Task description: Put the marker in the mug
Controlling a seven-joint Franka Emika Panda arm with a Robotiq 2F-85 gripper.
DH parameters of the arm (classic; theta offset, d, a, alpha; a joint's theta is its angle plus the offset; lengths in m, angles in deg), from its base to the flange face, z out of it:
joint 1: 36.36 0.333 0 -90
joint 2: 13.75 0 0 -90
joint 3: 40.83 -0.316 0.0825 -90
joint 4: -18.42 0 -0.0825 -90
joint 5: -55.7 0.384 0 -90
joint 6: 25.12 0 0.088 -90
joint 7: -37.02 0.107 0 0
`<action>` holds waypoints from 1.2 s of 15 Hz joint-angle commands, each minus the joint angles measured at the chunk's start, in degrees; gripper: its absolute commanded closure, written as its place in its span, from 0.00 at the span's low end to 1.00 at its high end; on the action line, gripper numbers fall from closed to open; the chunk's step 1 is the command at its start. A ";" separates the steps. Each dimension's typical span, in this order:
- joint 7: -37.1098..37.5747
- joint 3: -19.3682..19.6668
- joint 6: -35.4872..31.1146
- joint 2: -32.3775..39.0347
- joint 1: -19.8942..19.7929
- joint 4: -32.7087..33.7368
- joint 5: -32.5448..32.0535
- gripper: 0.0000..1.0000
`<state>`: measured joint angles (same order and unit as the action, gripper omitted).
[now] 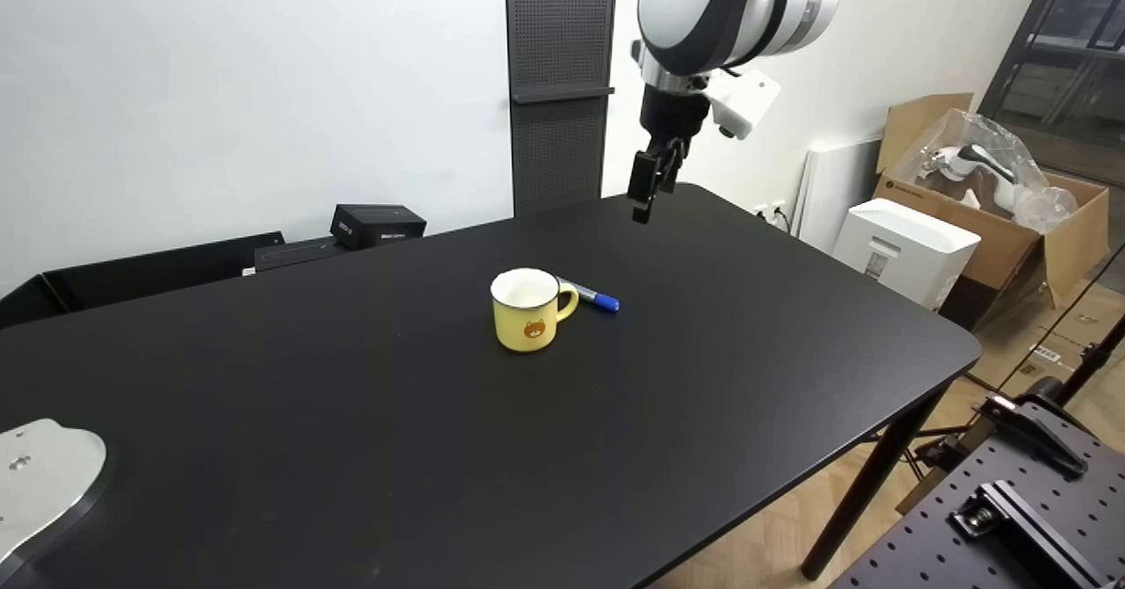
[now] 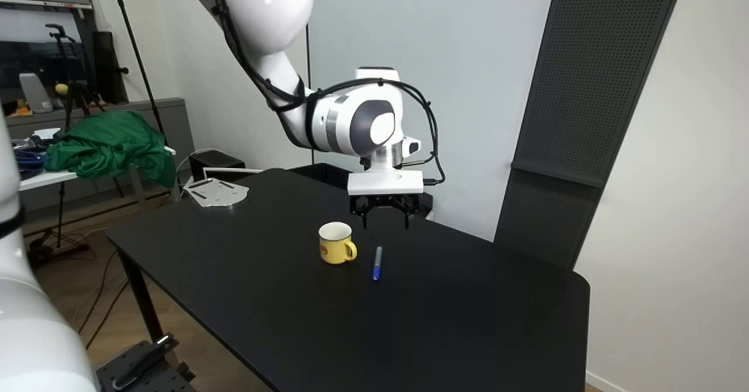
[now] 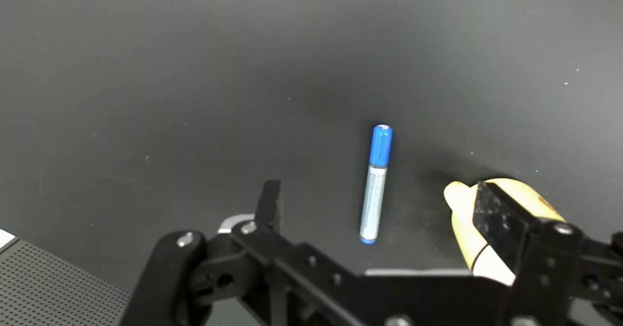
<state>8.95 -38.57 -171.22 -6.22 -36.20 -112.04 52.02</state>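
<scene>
The yellow mug [image 1: 518, 325] stands upright on the black table, and its white inside shows. It also shows in an exterior view [image 2: 335, 249] and partly behind a finger in the wrist view [image 3: 528, 197]. The blue marker lies flat beside the mug's handle [image 2: 377, 263]; its blue cap and pale barrel show in the wrist view [image 3: 380, 146]. In an exterior view the handle hides one end of the marker [image 1: 603, 300]. My gripper [image 2: 385, 226] is open and empty, above the table. In the wrist view the marker lies between the two spread fingers, below them.
A silver metal plate [image 1: 48, 475] lies on the table; it also shows in an exterior view [image 2: 216, 192]. Black boxes [image 1: 378, 224] stand along the wall edge. A dark perforated panel [image 2: 591, 88] is on the wall. A cardboard box [image 1: 993, 237] is beyond the table.
</scene>
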 commanded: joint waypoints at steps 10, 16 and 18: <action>12.36 -0.45 -5.89 7.41 -0.42 3.43 -6.06 0.00; 15.99 -0.58 -8.91 16.50 0.80 7.90 -7.44 0.00; 16.34 -0.87 -9.31 18.94 1.16 9.49 -7.17 0.00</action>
<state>22.34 -39.19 -180.44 8.72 -35.71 -106.55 45.65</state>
